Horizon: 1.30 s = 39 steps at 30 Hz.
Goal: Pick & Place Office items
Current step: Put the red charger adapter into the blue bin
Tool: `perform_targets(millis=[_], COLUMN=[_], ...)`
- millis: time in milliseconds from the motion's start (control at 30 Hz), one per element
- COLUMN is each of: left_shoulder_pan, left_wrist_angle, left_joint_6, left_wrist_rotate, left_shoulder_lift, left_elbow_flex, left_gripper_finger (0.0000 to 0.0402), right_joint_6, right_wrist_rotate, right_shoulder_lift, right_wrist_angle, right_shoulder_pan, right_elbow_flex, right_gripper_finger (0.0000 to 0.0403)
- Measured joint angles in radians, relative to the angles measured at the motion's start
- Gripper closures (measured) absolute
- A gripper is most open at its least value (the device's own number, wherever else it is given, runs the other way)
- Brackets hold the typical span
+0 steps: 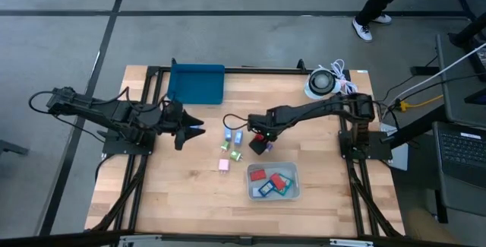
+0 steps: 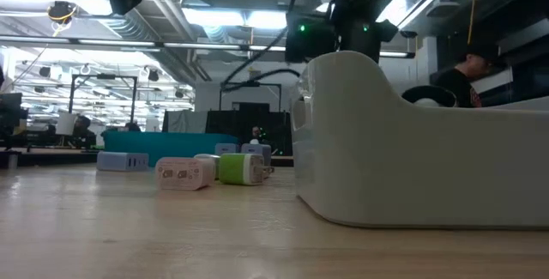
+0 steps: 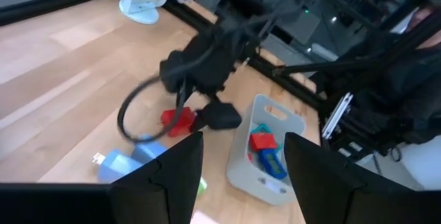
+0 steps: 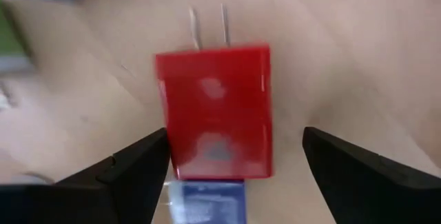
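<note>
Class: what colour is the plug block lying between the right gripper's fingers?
Red plug block, clearest in the right wrist view.

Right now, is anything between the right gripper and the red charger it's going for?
Nothing visible. The right gripper is open, fingers on either side of the red charger lying on the table, with a blue item just beside the charger's near end.

Red plug block (image 4: 215, 110) flat on table
</note>
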Motion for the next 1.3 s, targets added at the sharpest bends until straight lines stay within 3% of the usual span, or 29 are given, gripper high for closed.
perform_targets(millis=[333, 467, 633, 833, 1133, 1300], left_shoulder_pan=[0.000, 0.000, 0.000, 0.000, 0.000, 0.006], left_wrist_angle=[0.047, 0.051, 0.043, -0.049, -0.234, -0.117], left_joint_6=[-0.003, -0.003, 0.002, -0.014, -0.194, -0.286], left_wrist_rotate=[-0.006, -0.009, -0.023, -0.040, -0.020, -0.092], left_shoulder_lift=[0.000, 0.000, 0.000, 0.000, 0.000, 0.000], left_elbow_flex=[0.000, 0.000, 0.000, 0.000, -0.001, -0.001], left_gripper_finger=[0.0203, 0.0203, 0.0203, 0.0203, 0.0203, 0.0193], right_joint_6=[-0.003, 0.010, 0.010, 0.008, 0.006, -0.024], right_wrist_rotate=[0.089, 0.090, 0.089, 0.035, -0.020, -0.021], right_shoulder_lift=[0.032, 0.033, 0.031, 0.015, -0.151, -0.293], right_wrist_angle=[-0.003, -0.006, -0.003, 0.077, 0.174, 0.307], right_shoulder_pan=[0.020, 0.003, -0.011, -0.048, -0.094, -0.093], right_elbow_flex=[0.004, 0.003, 0.002, -0.003, -0.002, 0.000], right_gripper_finger=[0.0080, 0.0114, 0.0187, 0.0192, 0.0192, 0.0192])
